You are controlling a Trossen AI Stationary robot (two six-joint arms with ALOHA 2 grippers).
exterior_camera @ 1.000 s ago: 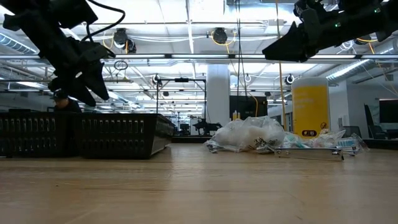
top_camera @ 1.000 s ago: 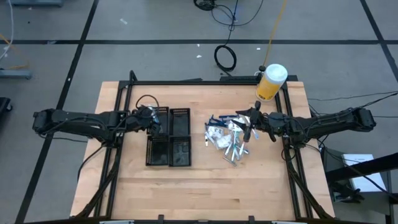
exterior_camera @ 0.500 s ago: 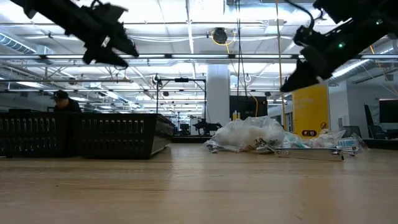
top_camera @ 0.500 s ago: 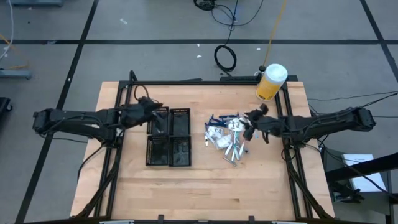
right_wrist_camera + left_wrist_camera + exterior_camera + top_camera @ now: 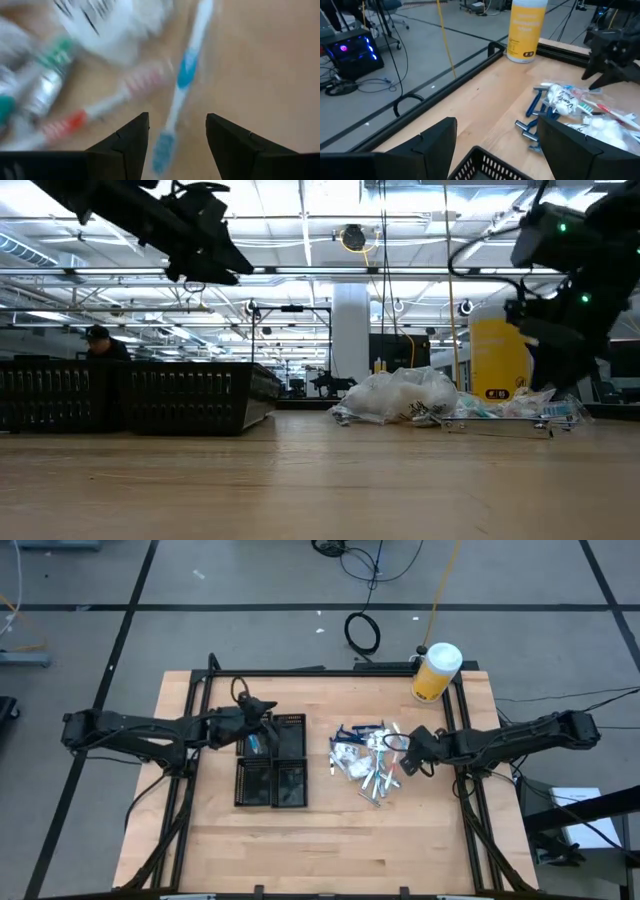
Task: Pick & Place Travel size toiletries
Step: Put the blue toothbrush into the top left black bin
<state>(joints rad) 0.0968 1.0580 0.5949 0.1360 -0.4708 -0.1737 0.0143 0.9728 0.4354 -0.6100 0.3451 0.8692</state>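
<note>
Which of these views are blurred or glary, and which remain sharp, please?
Right wrist view: motion-blurred, the blue and white toothbrush smeared between the right gripper's open fingers. Low view: bright ceiling lights leave both arms as dark silhouettes. High view: evenly lit, sharp. Left wrist view: sharp on the blue razors.

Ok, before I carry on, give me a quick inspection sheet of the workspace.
Surface: wooden table, black frame rails.
Job's things: toiletries pile right of centre: toothbrushes, blue razors, packets, tubes.
Tray: black compartment tray, one blue item inside.
Clutter: yellow jar at the far right corner.
Grippers: left gripper open above the tray; right gripper open, low over a blue toothbrush.
Cables: coil on the floor.
Surroundings: a person far behind.
</note>
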